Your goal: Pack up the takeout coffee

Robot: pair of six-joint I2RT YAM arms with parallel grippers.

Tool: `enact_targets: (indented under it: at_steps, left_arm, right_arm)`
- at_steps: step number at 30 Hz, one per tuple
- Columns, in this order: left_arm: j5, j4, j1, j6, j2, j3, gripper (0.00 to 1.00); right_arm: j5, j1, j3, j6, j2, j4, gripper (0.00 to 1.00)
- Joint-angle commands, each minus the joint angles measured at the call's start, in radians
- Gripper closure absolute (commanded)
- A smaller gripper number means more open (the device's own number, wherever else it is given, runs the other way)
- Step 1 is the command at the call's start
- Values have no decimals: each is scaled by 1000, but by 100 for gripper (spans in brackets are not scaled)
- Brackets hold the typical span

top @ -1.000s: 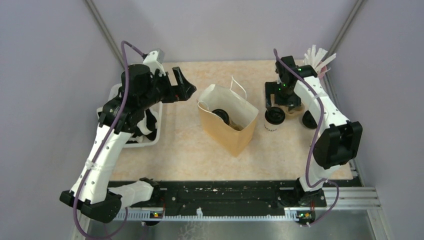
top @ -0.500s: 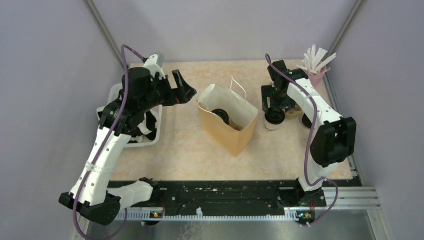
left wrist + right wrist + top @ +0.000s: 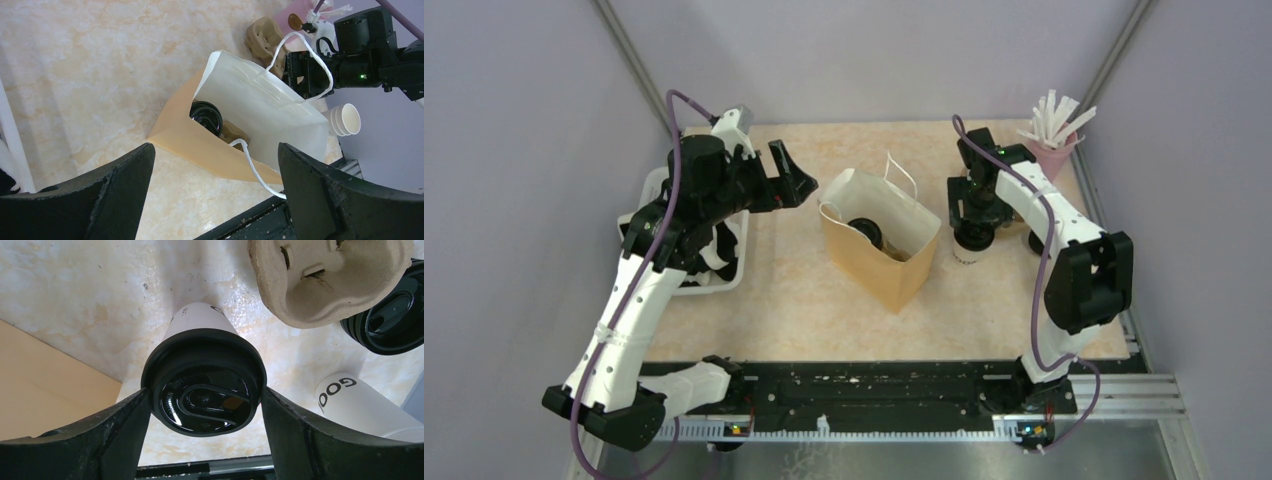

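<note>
A takeout coffee cup (image 3: 200, 322), white with a black lid (image 3: 204, 390), stands on the table just right of the brown paper bag (image 3: 879, 262). My right gripper (image 3: 204, 396) is down over the cup, and its fingers press the lid's rim on both sides. In the top view this gripper (image 3: 972, 222) covers only the back part of the cup's lid. A second lidded cup (image 3: 206, 116) lies inside the bag, next to a brown pulp piece. My left gripper (image 3: 215, 149) hangs wide open in the air left of the bag, holding nothing.
A pulp cup carrier (image 3: 325, 280) sits just beyond the gripped cup, with a stack of black lids (image 3: 395, 315) and a lying white cup (image 3: 360, 405) to its right. A pink cup of straws (image 3: 1052, 150) stands at the back right. A white bin (image 3: 724, 272) is under the left arm.
My right gripper has moved a little down over the cup, and its fingers have closed in onto the lid. The left arm has stayed still.
</note>
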Motion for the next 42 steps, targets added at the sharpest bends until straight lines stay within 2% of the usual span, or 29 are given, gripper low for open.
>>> enact_targets:
  at_steps: [1,11,19,36,42]
  left_arm:
    - [20,50,6,13,-3,-2,2]
    - [-22,-13,16,10,47,50,2]
    - [17,-3,25,22,74,54,2]
    - [17,-27,38,29,84,54,2]
    - [-28,-74,45,14,110,81,2]
  right_arm:
    - [19,12,-1,1,6,30,21]
    - [12,14,-23,5,-3,27,29]
    - [7,15,10,-1,-31,-13,23]
    - [-7,16,-42,11,-77,-16,22]
    - [-12,18,-59,14,-91,-4,31]
